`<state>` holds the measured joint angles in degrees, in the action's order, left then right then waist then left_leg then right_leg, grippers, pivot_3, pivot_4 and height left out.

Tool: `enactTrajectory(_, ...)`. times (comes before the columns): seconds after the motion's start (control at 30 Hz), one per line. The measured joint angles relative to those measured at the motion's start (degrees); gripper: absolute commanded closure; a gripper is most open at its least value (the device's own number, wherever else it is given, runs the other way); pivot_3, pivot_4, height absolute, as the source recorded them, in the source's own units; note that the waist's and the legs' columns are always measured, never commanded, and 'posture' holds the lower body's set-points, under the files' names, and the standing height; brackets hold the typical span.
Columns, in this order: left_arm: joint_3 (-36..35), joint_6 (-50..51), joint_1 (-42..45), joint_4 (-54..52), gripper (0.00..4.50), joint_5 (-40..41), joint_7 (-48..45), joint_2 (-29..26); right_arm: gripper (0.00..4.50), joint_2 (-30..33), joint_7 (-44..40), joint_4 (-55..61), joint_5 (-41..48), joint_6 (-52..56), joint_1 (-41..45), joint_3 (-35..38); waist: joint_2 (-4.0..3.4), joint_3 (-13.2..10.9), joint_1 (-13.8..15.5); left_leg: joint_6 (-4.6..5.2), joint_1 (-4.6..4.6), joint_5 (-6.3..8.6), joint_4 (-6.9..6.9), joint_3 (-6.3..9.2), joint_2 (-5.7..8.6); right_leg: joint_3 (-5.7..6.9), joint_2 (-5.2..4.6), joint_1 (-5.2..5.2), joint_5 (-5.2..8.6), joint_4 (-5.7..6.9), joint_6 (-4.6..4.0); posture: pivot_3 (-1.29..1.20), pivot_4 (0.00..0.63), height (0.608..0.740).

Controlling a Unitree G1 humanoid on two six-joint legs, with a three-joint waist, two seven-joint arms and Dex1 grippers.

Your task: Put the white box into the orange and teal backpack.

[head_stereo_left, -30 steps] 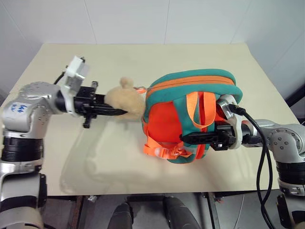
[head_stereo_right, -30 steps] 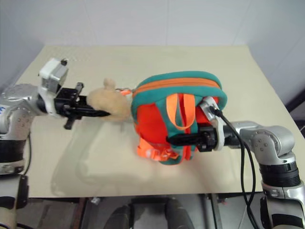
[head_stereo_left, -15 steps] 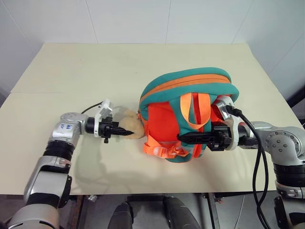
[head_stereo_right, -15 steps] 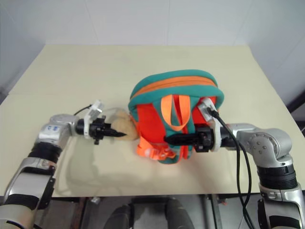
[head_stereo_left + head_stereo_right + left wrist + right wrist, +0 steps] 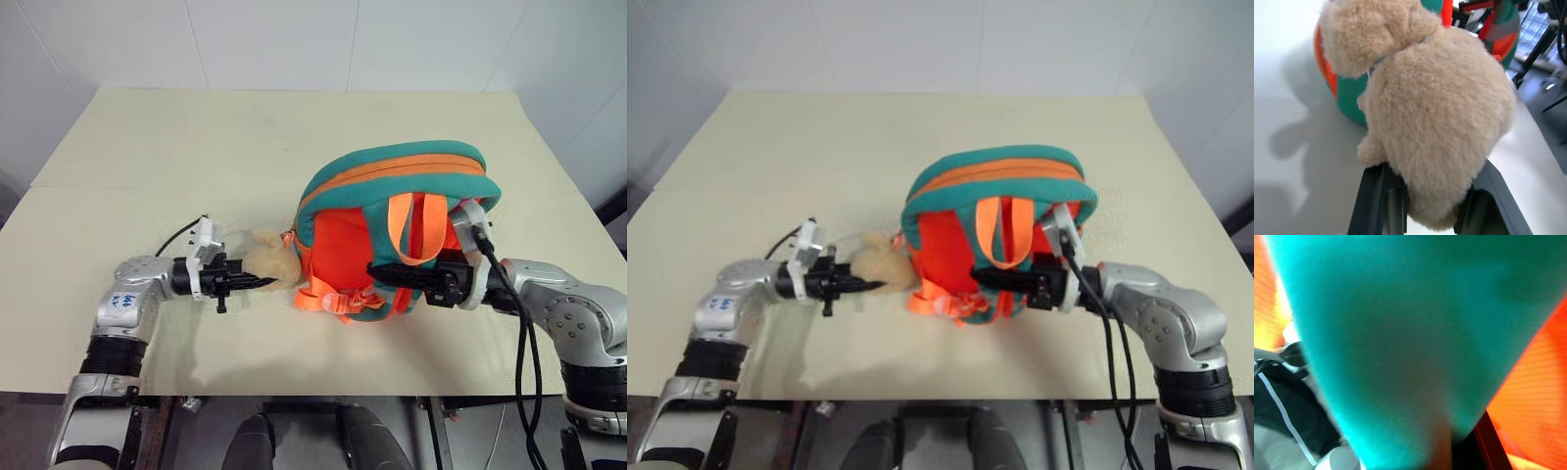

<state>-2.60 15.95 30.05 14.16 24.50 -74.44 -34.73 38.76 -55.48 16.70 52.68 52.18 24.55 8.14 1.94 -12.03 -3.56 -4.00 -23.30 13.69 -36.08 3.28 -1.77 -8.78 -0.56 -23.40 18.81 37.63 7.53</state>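
Note:
The orange and teal backpack [image 5: 392,220] stands upright in the middle of the table, straps facing me. Its tan plush toy [image 5: 269,266] lies at its left side near the tabletop. My left gripper [image 5: 257,281] is shut on the plush; in the left wrist view the plush toy [image 5: 1440,122] bulges between the two black fingers [image 5: 1378,205]. My right gripper [image 5: 379,273] reaches in from the right and is shut on a teal strap [image 5: 1400,333] on the backpack's front. The white box is out of view.
The beige table [image 5: 147,147] stretches wide behind and to the left of the backpack. White walls stand close behind it. A black cable [image 5: 524,343] loops off my right wrist past the table's front edge.
My left gripper has sunk from well above the table to just over it, carrying the plush toy down beside the backpack. The right gripper keeps its hold on the strap.

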Motion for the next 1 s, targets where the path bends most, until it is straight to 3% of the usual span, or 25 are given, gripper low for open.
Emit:
enactTrajectory(0.03, -0.8, 0.2, 0.0, -0.8, 3.78, 0.3, 0.1, -0.5, 3.49, 0.0, 0.2, 0.0, 0.1, -0.6, 0.0, 0.6, 0.00, 0.0, 0.0, 0.00, 0.01, 0.00, 0.01, -0.01, 0.00, -0.01, 0.00, 0.00, 0.00, 0.00, 0.00, 0.00, 0.150, 0.740)
enactTrajectory(0.37, -3.0, 4.1, -4.7, -7.3, 0.65, 3.0, 1.9, -2.8, 0.14, 0.1, 1.0, 0.5, -4.1, -9.1, 0.4, 1.5, 0.00, 0.0, 0.0, 0.01, -0.02, 0.00, 0.12, -0.02, -0.02, 0.00, 0.00, -0.01, 0.01, -0.13, -0.01, 0.00, 0.150, 0.740)
enactTrajectory(0.4, -3.0, 4.2, -5.0, -7.5, 0.37, 3.1, 1.9, -2.8, 0.00, 0.3, 1.0, 0.6, -4.3, -9.5, 0.3, 1.5, 0.00, 0.0, 0.1, 0.01, -0.02, 0.00, 0.11, -0.02, -0.01, 0.00, -0.01, -0.01, 0.01, -0.13, -0.01, 0.00, 0.150, 0.740)
enactTrajectory(0.47, -3.1, 4.0, -5.9, -8.7, 0.03, 3.2, 1.9, -3.0, 0.00, 1.6, 1.0, 1.3, -4.9, -10.1, -0.8, 1.8, 0.00, 0.0, 0.2, 0.01, -0.02, 0.00, 0.11, -0.02, -0.01, 0.00, -0.02, 0.00, 0.01, -0.14, -0.01, 0.00, 0.150, 0.740)
enactTrajectory(0.67, -6.4, 0.4, -8.6, -9.0, 0.03, 3.3, 2.1, -4.1, 0.00, 8.4, -0.2, 3.3, -7.8, -13.3, -9.5, 8.7, 0.00, 0.0, 0.7, 0.03, -0.04, 0.02, 0.12, -0.06, 0.00, -0.02, -0.04, 0.02, 0.01, -0.25, -0.01, 0.00, 0.150, 0.740)
enactTrajectory(1.0, -13.3, -3.9, -21.6, -14.3, 0.03, 4.9, 3.5, -4.5, 0.00, 9.3, -4.3, -0.1, -17.1, -29.8, -19.1, 13.5, 0.01, 0.0, 0.2, 0.03, 0.06, 0.03, 0.09, -0.24, -0.03, -0.18, -0.02, 0.07, 0.01, -0.25, 0.00, 0.00, 0.150, 0.740)
